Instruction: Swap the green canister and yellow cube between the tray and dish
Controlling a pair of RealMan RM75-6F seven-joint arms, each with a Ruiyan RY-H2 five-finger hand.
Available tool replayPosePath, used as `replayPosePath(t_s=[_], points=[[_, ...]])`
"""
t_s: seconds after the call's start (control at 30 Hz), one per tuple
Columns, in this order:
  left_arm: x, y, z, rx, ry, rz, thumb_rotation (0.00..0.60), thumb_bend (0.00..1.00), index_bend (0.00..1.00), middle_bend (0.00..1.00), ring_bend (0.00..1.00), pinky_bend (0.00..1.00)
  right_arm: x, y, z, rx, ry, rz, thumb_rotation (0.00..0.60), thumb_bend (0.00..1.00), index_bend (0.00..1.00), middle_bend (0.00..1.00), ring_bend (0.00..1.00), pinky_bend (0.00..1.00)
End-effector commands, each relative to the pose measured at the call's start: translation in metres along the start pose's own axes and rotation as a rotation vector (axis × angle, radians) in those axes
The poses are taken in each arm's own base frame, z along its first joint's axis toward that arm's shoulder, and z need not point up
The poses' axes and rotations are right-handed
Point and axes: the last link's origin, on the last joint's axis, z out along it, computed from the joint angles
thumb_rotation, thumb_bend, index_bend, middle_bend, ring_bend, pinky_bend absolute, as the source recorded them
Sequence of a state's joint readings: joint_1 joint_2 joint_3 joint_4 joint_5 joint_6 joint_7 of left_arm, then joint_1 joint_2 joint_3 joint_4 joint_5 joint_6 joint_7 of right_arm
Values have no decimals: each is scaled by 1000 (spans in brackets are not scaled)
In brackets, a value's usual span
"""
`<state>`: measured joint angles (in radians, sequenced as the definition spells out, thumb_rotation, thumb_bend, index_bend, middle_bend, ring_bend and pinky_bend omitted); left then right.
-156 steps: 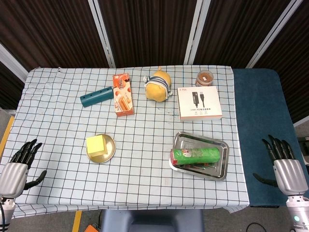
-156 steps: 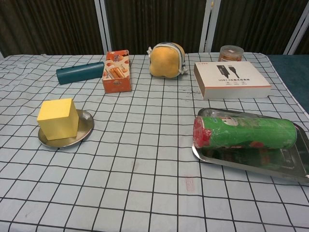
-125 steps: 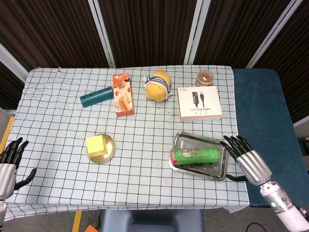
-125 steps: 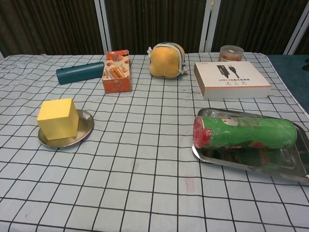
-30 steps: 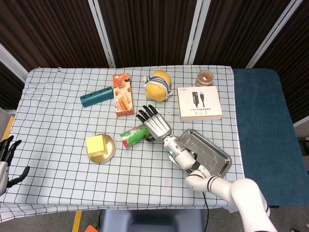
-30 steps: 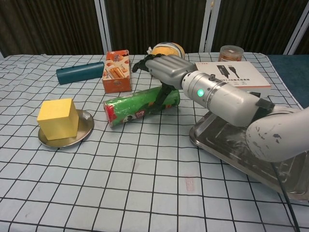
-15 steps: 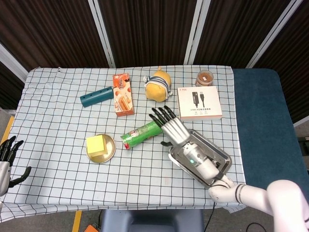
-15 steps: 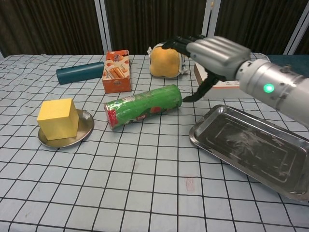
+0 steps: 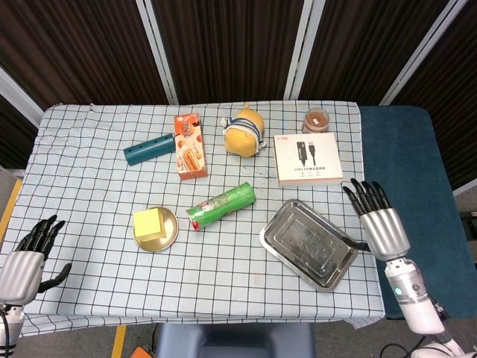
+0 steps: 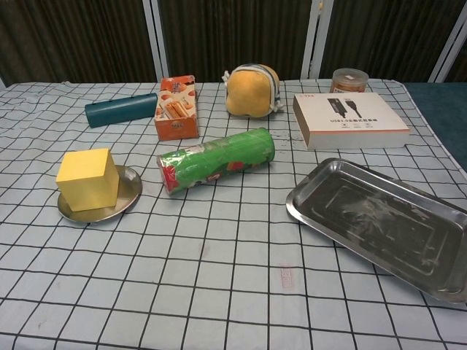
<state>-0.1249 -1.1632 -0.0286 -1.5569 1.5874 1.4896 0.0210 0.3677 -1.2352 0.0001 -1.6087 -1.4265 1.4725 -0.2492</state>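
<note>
The green canister (image 9: 220, 205) (image 10: 216, 160) lies on its side on the checked cloth, between the dish and the tray. On the round metal dish (image 9: 170, 235) (image 10: 129, 191) at the left sits the yellow cube (image 9: 148, 222) (image 10: 88, 179). Nothing lies in the steel tray (image 9: 308, 253) (image 10: 379, 222), which sits skewed at the right. My right hand (image 9: 379, 223) hangs open past the tray's right end, fingers spread. At the table's front left corner my left hand (image 9: 27, 262) is open too. Neither hand appears in the chest view.
Along the back stand a teal case (image 9: 150, 150), an orange snack box (image 9: 190, 145), a yellow plush pouch (image 9: 245, 133), a white cable box (image 9: 307, 159) and a small brown jar (image 9: 317, 119). A blue mat (image 9: 410, 186) lies to the right of the cloth.
My right hand has let go of the canister and drawn back to the right, past the tray. The canister stays on the cloth. My left hand has stayed at the front left corner.
</note>
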Motion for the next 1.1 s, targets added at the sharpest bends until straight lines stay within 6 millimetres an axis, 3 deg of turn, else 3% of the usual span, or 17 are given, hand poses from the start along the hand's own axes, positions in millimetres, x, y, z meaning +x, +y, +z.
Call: replayPosePath(t_s=[0.03,0.4,0.63,0.93,1.1], points=[[-2,17,13,-66,-7,21,600,329,0,0,0,219,3,23,-31,-67,8,7,600,112,0,0,0,0],[-7,73,68,-198,-139,9,600,328,0,0,0,116,10,33,-56,-82,77,83,600,111,0,0,0,0],[-22,108,102,-246,-249,27,600,326,0,0,0,99,17,46,-63,-119,163,142,600,110,0,0,0,0],[-42,142,127,-275,-283,38,600,325,0,0,0,99,21,50,-66,-99,167,178,600,110,0,0,0,0],[-51,150,132,-273,-325,62,600,327,0,0,0,99,21,51,-67,-89,155,181,600,110,0,0,0,0]])
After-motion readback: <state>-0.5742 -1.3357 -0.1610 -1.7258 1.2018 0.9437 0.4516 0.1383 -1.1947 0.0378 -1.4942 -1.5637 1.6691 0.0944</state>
